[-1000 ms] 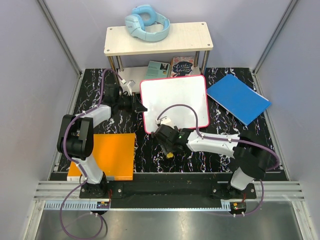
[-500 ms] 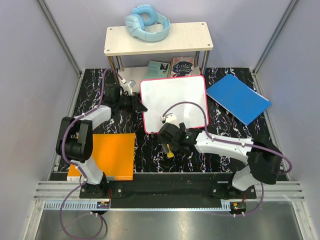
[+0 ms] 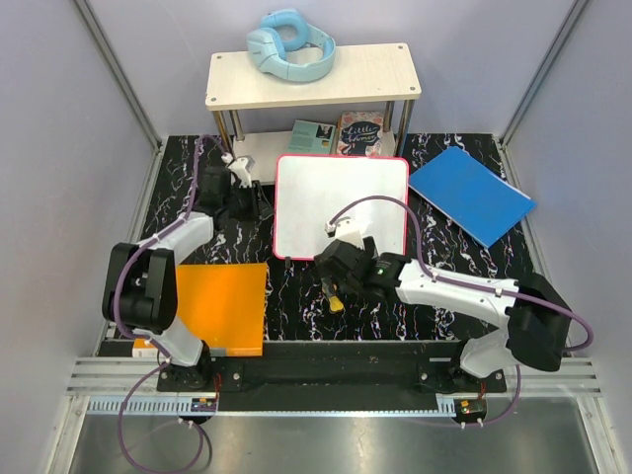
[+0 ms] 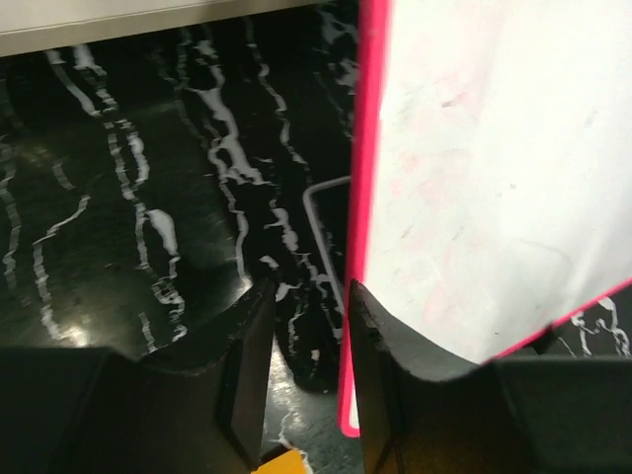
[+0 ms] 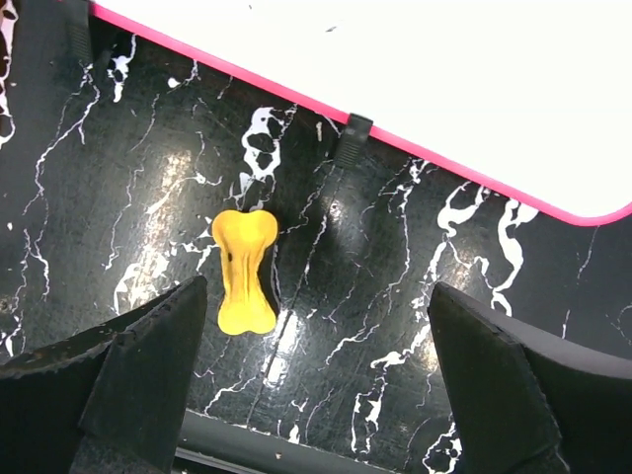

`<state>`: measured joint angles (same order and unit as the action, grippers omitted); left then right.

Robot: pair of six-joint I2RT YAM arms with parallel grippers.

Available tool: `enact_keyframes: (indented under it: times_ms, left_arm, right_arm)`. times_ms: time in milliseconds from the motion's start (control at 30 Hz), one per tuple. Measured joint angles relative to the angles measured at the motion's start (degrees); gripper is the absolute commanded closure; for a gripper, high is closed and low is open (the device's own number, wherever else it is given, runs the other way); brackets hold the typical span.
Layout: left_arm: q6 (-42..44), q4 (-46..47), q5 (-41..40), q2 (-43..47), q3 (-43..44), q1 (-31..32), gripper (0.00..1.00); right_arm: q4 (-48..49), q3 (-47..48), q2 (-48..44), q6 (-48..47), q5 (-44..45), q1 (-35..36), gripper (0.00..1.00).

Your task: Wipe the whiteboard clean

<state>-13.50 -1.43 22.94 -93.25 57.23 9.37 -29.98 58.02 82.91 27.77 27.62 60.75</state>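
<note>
Black marble table point(image 3: 296, 301), whiteboard point(image 3: 331, 202) propped up at a slant, headphones point(image 3: 291, 46) on shelf point(image 3: 375, 74)

The whiteboard point(image 3: 341, 202) looked smooth and glossy with faint smudges, the black marble-look tabletop point(image 5: 395, 296) was shiny too, and the little yellow bone point(image 5: 245, 272) looked matte, plastic-ish.

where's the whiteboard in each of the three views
Top external: whiteboard in the centre of the picture.
Left wrist: whiteboard fills the right side, its pink rim running top to bottom.
Right wrist: whiteboard along the top edge.
Shared landmark: black marbled tabletop.
</note>
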Motion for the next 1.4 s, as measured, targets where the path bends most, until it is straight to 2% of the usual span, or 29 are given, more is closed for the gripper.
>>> enact_keyframes:
  times_ms: [233,433,667,867,1000,1200,1400]
  left_arm:
    - [0.15,-0.72,-5.16,0.94,-1.42,-2.32,0.53]
    - [0.15,-0.81,-5.31,0.94,-1.55,-2.19,0.4]
    - [-0.04,-1.05,-5.25,2.99,-2.73,-2.19,0.3]
    - [-0.39,-0.2,-5.03,8.66,-4.26,-2.21,0.21]
    - [-1.16,2.32,-2.56,11.17,-5.42,-2.69,0.2]
    - [-2.64,6.56,6.45,9.81,-5.64,-3.58,0.2]
    - [-4.24,10.19,13.7,6.38,-5.64,-3.87,0.2]
  right_arm:
    - [-1.55,-1.7,-2.14,1.29,2.86,-0.96,0.0]
    - [-1.6,-1.97,-5.73,0.68,3.28,-10.58,0.0]
    - [0.2,0.63,-6.4,-2.6,2.34,-18.32,0.0]
    - [7.28,-0.2,-6.34,-4.57,-6.67,-31.08,0.0]
    - [10.88,-0.48,-5.66,-5.79,-14.71,-36.85,0.0]
    - [15.89,-0.48,-0.48,-7.54,-30.42,-44.89,0.0]
    - [19.61,-0.74,3.67,-9.27,-40.04,-49.92,0.0]
